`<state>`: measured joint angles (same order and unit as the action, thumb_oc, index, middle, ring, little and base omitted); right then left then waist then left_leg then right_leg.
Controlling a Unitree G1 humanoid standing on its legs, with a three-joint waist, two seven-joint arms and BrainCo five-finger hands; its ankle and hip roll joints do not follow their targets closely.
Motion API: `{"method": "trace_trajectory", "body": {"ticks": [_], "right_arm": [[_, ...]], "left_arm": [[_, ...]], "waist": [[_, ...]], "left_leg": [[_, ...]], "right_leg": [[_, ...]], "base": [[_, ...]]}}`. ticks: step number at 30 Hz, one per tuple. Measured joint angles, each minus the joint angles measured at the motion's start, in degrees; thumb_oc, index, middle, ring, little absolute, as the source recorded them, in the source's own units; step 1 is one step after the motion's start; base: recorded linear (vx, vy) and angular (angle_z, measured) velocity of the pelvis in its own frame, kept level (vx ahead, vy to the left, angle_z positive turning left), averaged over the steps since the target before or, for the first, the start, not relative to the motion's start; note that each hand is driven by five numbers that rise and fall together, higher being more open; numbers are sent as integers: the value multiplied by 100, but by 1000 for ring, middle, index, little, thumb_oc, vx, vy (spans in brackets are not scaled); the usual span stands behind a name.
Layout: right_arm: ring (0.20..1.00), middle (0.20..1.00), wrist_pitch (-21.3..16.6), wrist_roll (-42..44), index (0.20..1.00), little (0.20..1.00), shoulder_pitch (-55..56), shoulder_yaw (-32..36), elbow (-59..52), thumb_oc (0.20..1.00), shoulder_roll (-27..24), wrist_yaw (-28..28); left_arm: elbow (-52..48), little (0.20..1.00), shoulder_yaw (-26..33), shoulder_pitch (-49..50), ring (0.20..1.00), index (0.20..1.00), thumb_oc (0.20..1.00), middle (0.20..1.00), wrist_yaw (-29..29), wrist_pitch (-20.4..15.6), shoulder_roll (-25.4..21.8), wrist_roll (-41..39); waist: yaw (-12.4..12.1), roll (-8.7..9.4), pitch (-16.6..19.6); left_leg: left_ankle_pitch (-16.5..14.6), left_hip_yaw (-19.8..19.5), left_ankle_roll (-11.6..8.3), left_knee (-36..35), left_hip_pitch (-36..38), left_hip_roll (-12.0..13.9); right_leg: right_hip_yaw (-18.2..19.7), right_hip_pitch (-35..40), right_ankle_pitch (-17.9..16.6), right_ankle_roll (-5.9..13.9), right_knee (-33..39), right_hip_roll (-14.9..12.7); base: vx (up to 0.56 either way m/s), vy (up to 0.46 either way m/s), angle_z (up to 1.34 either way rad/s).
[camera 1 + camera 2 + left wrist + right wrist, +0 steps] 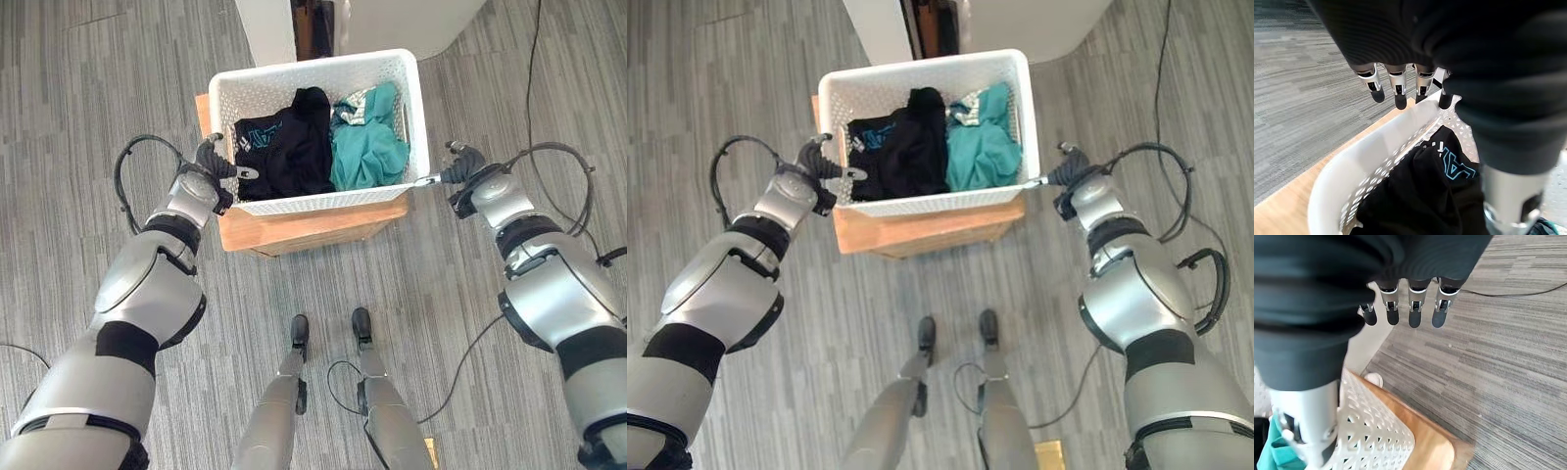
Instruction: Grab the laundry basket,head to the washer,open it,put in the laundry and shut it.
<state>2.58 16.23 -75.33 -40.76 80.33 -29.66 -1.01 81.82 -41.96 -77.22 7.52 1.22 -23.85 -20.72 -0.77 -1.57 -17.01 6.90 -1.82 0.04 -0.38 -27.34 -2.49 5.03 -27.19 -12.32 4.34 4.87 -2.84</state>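
Observation:
A white laundry basket [323, 62] stands on a low wooden stand [294, 230] in front of me. It holds a black garment [289, 147] on the left and a teal garment [367, 147] on the right. My left hand [209, 162] is at the basket's near left corner, with straight fingers [1399, 93] outside the rim [1376, 147] and the thumb reaching over it. My right hand [468, 168] is at the near right corner, fingers [1413, 308] straight beside the wall [1371, 435], thumb tip at the rim. Neither hand grips the basket.
White units [402, 24] with a dark gap between them stand just behind the basket. Grey striped carpet [78, 88] surrounds the stand on all sides.

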Motion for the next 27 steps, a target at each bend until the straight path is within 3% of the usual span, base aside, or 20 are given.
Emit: {"method": "trace_trajectory", "body": {"ticks": [3, 7, 14, 27], "right_arm": [[1000, 1000, 1, 111, 1000, 1000, 20, 92, 4, 1000, -1, -130], [1000, 1000, 2, 122, 1000, 1000, 27, 98, 36, 1000, 4, -147], [1000, 1000, 18, 197, 1000, 1000, 72, 158, 184, 1000, 162, -132], [1000, 1000, 19, 543, 1000, 1000, 92, 186, 230, 1000, 308, -117]], "left_arm": [[4, 1000, 580, 28, 1000, 1000, 1000, 1000, 143, -78, 134, -566], [3, 1000, 691, 67, 1000, 1000, 1000, 1000, 286, -140, 224, -872], [18, 1000, 720, 225, 1000, 1000, 1000, 1000, 342, -104, 352, -1046], [-24, 1000, 719, 216, 1000, 1000, 1000, 1000, 341, -110, 369, -1074]], "waist": [[3, -3, -2], [-8, -4, -2], [-38, -20, -16], [-28, -20, -16]], "left_leg": [[11, -68, -10, -8, -8, 4], [16, -76, -6, -18, 26, 8], [92, -107, -7, -201, 385, 20], [144, -220, -29, -212, 304, 5]], "right_leg": [[-64, 11, 0, -1, 0, 5], [-79, 46, -1, -2, 0, 5], [-106, 329, 15, -5, 0, 8], [-227, 290, 23, -14, 1, -3]], "base": [[17, -14, 9], [8, -14, 1], [-2, -2, 1], [-13, -3, 4]]}}
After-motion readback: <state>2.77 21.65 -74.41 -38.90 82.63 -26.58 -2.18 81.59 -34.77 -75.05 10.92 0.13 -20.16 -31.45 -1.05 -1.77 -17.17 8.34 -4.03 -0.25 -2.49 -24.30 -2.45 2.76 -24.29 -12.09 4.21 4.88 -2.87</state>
